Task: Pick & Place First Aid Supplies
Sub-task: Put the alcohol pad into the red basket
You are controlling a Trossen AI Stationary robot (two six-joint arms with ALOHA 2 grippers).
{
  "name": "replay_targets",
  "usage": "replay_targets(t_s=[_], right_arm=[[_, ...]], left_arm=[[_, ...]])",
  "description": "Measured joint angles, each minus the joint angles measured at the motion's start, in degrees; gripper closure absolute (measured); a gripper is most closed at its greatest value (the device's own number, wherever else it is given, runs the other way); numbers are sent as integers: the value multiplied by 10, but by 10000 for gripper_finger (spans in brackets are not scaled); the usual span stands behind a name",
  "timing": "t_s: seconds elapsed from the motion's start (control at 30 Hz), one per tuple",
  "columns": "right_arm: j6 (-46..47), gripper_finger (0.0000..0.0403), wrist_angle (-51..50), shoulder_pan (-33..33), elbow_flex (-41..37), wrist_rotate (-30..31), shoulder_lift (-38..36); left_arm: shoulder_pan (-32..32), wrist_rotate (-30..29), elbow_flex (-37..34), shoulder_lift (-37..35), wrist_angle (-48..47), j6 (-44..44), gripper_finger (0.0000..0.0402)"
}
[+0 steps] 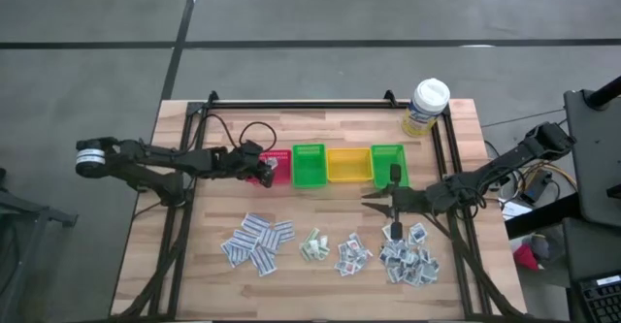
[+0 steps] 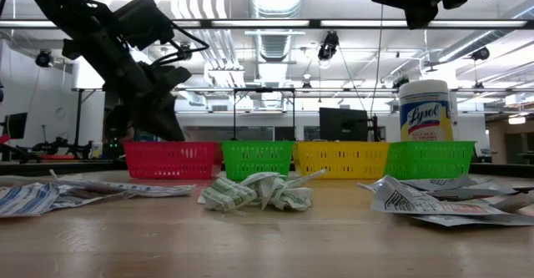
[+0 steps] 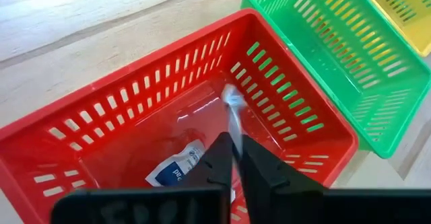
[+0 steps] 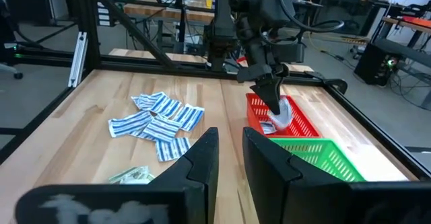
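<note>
The left claw (image 3: 234, 158) sits over the red plastic bin (image 3: 121, 96), pinching a thin white paper packet (image 3: 233, 113). Its lower end is hidden between the fingers. The right claw (image 4: 230, 158) is narrow and holds nothing.

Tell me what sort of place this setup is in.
Probably a robotics lab or workshop. The low view shows an open ceiling with exposed ducts and strip lights above the wooden table; the right wrist view shows more framed workbenches and cabling in the room beyond.
</note>
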Motion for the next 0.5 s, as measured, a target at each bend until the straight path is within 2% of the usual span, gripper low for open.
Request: replay_targets(t_s=[0.27,0.5], right_arm=[[0,330,0,0,0,0,0],[0,320,0,0,0,0,0]], left_arm=[[0,0,0,0,0,0,298],[0,11,17,-13,0,26,282]])
